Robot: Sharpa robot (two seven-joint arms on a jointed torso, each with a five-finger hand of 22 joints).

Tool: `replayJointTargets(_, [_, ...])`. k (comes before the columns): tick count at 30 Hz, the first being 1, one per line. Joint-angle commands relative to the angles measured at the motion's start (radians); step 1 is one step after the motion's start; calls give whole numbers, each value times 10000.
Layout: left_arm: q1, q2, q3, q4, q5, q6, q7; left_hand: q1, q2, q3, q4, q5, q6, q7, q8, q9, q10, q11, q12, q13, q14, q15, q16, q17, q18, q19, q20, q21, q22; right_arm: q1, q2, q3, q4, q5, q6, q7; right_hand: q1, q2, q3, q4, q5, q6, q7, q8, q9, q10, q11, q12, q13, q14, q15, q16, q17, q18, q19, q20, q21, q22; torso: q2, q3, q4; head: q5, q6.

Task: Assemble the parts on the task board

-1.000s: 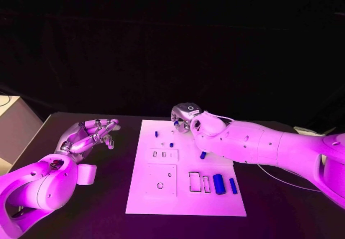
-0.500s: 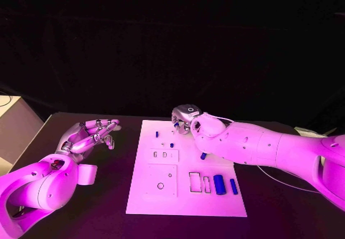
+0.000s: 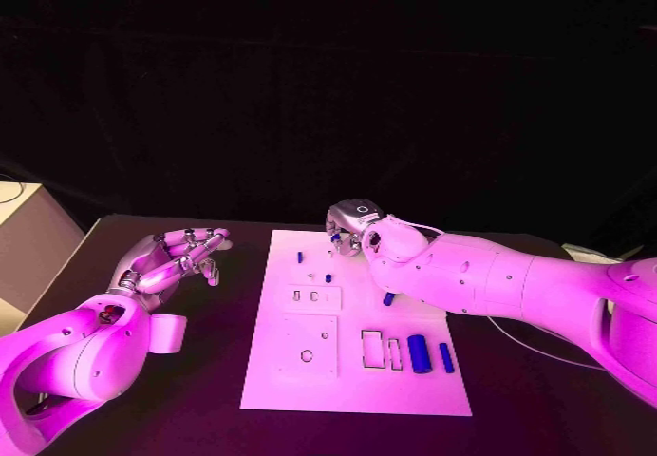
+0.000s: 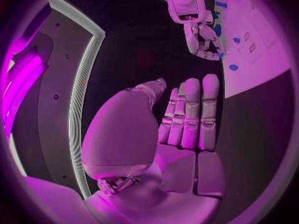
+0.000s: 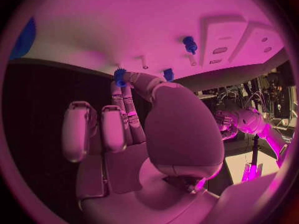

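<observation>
My right hand (image 3: 353, 226) pinches a small blue peg (image 5: 119, 76) at its fingertips, just over the board (image 3: 343, 380) — left hand (image 3: 176, 258) empty, fingers straight and together.

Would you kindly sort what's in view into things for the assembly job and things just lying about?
For the job:
task board
large blue cylinder
slim blue part
small blue peg
right hand

Lying about:
white box beside the table
left hand, idle
</observation>
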Motion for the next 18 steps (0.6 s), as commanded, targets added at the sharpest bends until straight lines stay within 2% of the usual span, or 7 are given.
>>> replayJointTargets(1, [5,21,10,26,-38,182,37,66,8,46,7,-65,-58,-17,37,8,-63,18,-28,6,-48,7,54,-16,112,-27,2,29,8,-43,52,-23,-47,10,143,156,-116,14,72,-10,65,-89,-3,-15,10,241,-214,25,-6,228,-37,70,19,-94,69,6,33,9,3,-8,-2,0,32])
replayJointTargets(9, [5,21,12,27,-38,182,35,66,8,46,7,-65,-58,-17,37,8,-63,18,-28,6,-48,7,54,-16,112,-27,2,29,8,-53,144,-44,-175,54,437,228,-180,-51,56,-11,30,-156,14,-45,29,188,-192,-5,-18,225,-19,81,31,-101,69,22,56,52,15,-5,-2,15,10])
replayJointTargets(14, [6,17,13,28,-38,183,24,66,8,46,7,-65,-58,-17,37,8,-63,18,-28,6,-48,7,54,-16,112,-27,2,29,8,-64,181,-58,-242,116,559,301,-371,-206,32,37,56,-488,99,-229,47,-158,-89,-49,-106,177,67,36,-114,-72,-10,95,-56,-81,16,-10,-4,22,-7])
replayJointTargets(18, [6,20,13,16,-38,184,15,66,8,46,7,-65,-58,-17,37,8,-63,18,-28,6,-48,7,54,-16,112,-27,2,29,8,-67,183,-64,-291,146,466,337,-454,-270,-17,63,25,-665,103,-328,61,-391,-51,-51,-165,131,102,-31,-281,-37,-81,135,-183,-238,14,-8,-14,44,-11])
